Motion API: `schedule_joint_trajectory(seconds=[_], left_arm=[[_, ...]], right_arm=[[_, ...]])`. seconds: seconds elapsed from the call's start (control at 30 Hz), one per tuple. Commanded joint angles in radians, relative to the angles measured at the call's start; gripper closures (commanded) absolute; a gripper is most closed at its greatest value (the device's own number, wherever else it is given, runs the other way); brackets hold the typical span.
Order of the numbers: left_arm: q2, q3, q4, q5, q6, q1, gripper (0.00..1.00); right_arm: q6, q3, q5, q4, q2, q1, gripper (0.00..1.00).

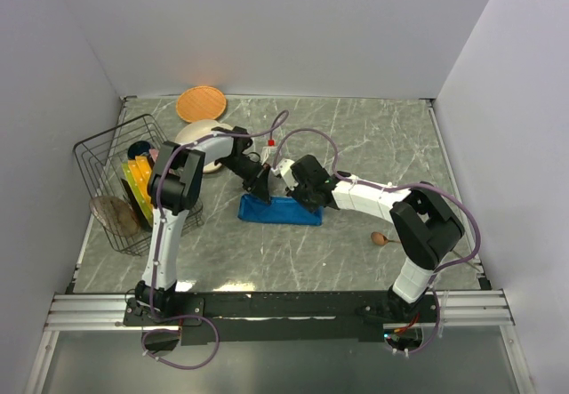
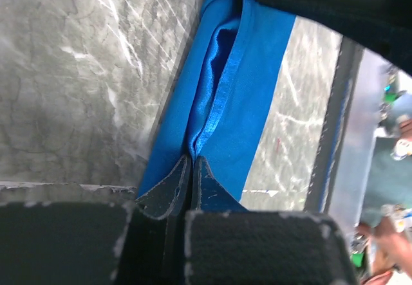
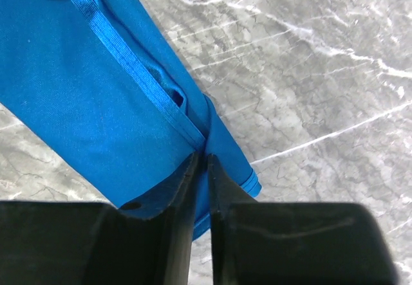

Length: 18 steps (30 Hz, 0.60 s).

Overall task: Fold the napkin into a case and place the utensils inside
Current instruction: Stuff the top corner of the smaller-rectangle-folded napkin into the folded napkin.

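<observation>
Where the top view is read from its left edge, a wire basket (image 1: 94,168) is seen at centre left, with a yellow plate (image 1: 135,185) stood on edge inside it among other flat plates. An orange plate (image 1: 201,103) is laid outside it on the table (image 1: 364,136), toward the upper left. At frame centre the napkin (image 1: 284,212) is spread as a narrow blue strip beneath both wrists. In the left wrist view the left gripper (image 2: 193,169) is shown pinched tight on a raised hem of the cloth. In the right wrist view the right gripper (image 3: 201,169) is set at the hem with a thin slit between its jaws; whether cloth is caught cannot be told. At lower right a wooden spoon (image 1: 380,237) is seen apart from the cloth.
</observation>
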Motion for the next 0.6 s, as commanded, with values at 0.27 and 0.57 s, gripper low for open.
schedule_joint_trajectory(seconds=[0.27,0.57], left_arm=[[0.042,-0.033,0.068,0.027,-0.093,0.002,0.99],[0.062,0.031,0.015,0.027,-0.070,0.004,0.99]], right_arm=[[0.035,0.094,-0.017,-0.043,-0.030,0.009,0.48],[0.004,0.071,-0.034,-0.035,0.024,0.010,0.43]])
